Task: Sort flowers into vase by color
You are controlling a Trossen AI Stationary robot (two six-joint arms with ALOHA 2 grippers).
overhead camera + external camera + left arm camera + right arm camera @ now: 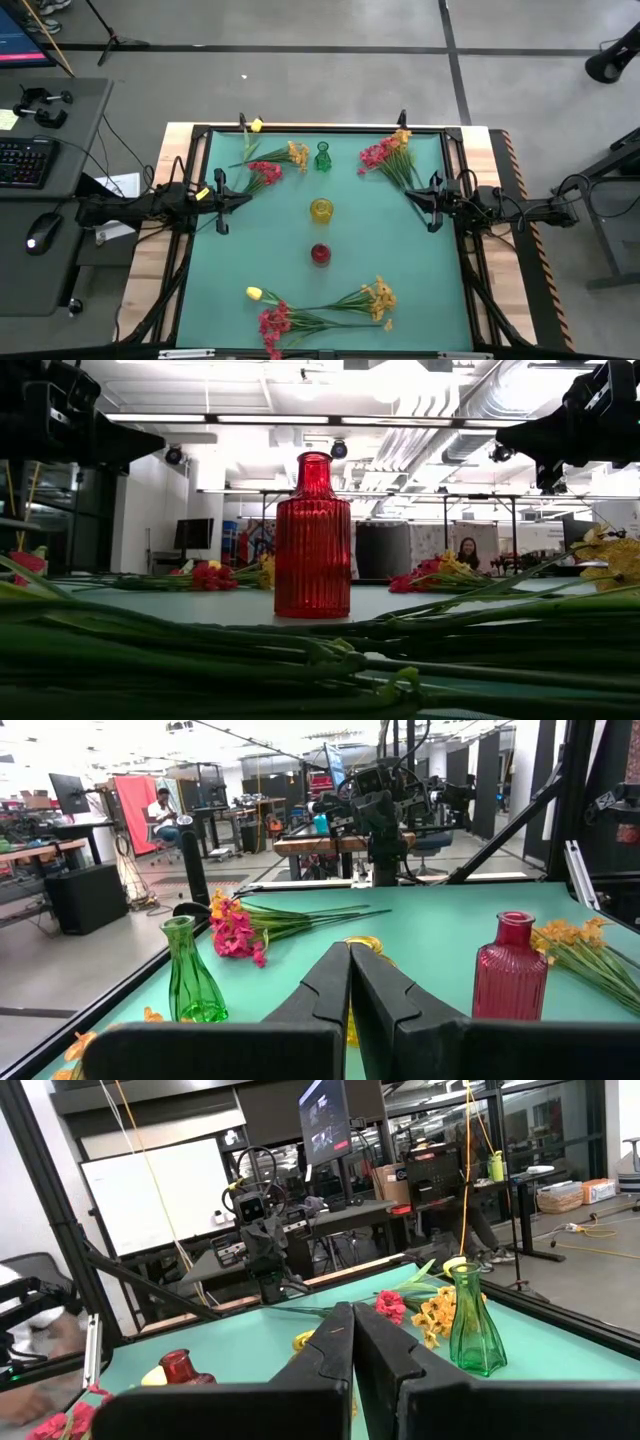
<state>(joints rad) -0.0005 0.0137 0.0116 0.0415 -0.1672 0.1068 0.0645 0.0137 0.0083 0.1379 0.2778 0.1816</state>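
While jaws pressed together, left gripper point(221, 197) and right gripper point(433, 200) raised at opposite table point(400, 260) edges.

Yellow vase point(362, 946) mostly hidden behind left gripper point(350, 982) in left wrist view. Low view: foreground flower stems point(300, 650) blurred; blossoms cut off at both edges.

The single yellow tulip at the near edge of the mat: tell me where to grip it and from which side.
Grip the yellow tulip on its thin green stem just right of the bloom, coming straight down. It lies flat, stem running to the right, so set the fingers across the stem.
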